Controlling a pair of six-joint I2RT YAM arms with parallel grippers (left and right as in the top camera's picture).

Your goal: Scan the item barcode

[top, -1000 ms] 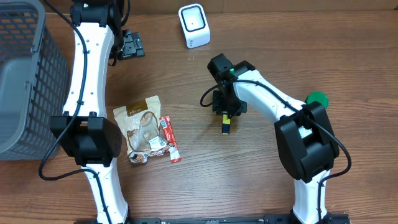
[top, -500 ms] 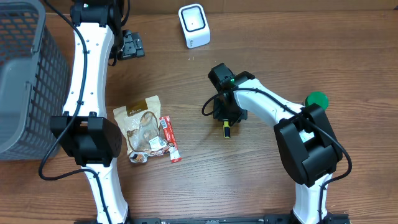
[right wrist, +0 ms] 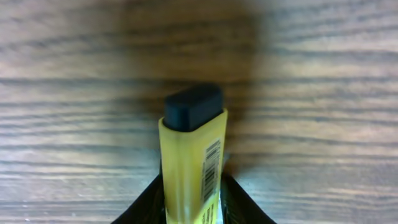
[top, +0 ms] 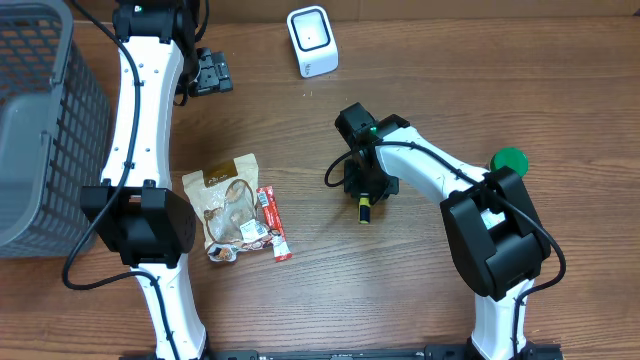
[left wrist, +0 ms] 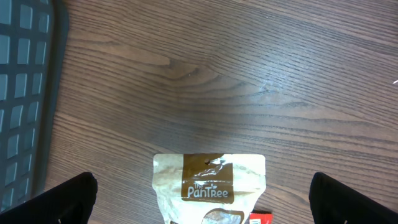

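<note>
Right gripper [top: 365,190] near centre: jaws clamped on the yellow tube [top: 364,211], black cap pointing away from the wrist toward the desk [top: 420,290]. Can't tell if the cap touches the wood. Over the last second the wrist slid a little nearer with the tube, then settled, barely moving in the last half. My read: it's gripped but not yet presented, since the barcode [right wrist: 211,169] runs along the tube's side, not facing the scanner. Left of it, well apart, a brown snack pouch [top: 228,205] lies with a red bar [top: 274,225] just beside it. A green round thing [top: 509,160] sits right. Wood-grain desk, grey basket [top: 40,130] far left. Left gripper [top: 208,72] is far-left, jaws wide apart, empty. The white scanner [top: 312,40] is far centre, well apart from the tube.
</note>
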